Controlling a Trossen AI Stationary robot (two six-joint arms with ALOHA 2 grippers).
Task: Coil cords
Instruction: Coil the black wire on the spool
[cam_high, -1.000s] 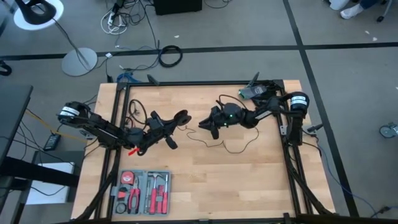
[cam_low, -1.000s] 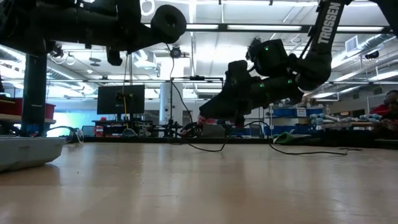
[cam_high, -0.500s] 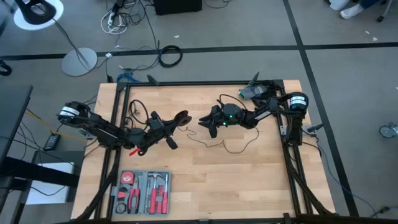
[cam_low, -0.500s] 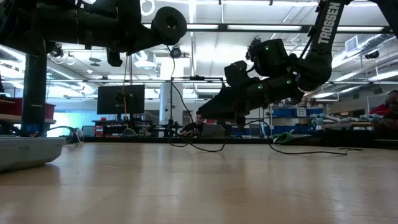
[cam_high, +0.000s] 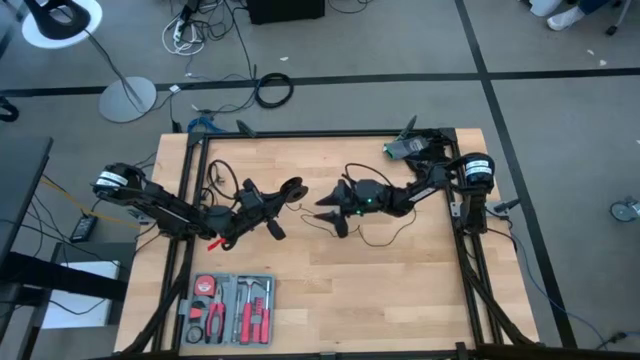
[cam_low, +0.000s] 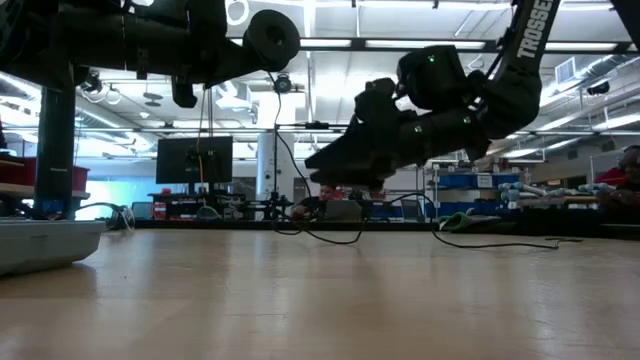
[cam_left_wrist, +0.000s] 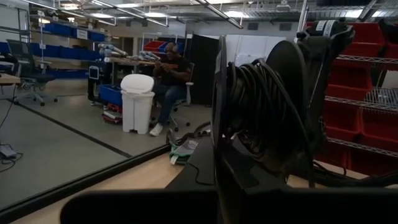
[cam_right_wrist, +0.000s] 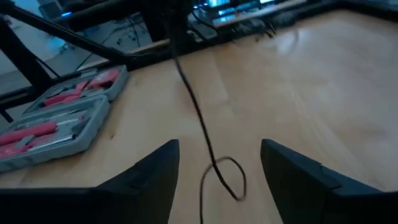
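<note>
We see the right end effector (cam_high: 330, 216) with fingers now spread wide apart, holding nothing; a second ago they were narrower and sat slightly farther up the tabletop (cam_high: 420, 290). The arm has shifted toward the tabletop's middle. The cord (cam_right_wrist: 208, 149) runs loose on the wood between and just beyond its fingers (cam_right_wrist: 146, 180), with a small loop near the tips. The left end effector (cam_high: 285, 192) is unchanged, fingers together, clamped on the wound part of the cord (cam_left_wrist: 261, 112), raised above the tabletop. The cord trails from it to the right end effector. A grey tool case (cam_high: 228, 308) sits nearer the left arm, same place as before.
</note>
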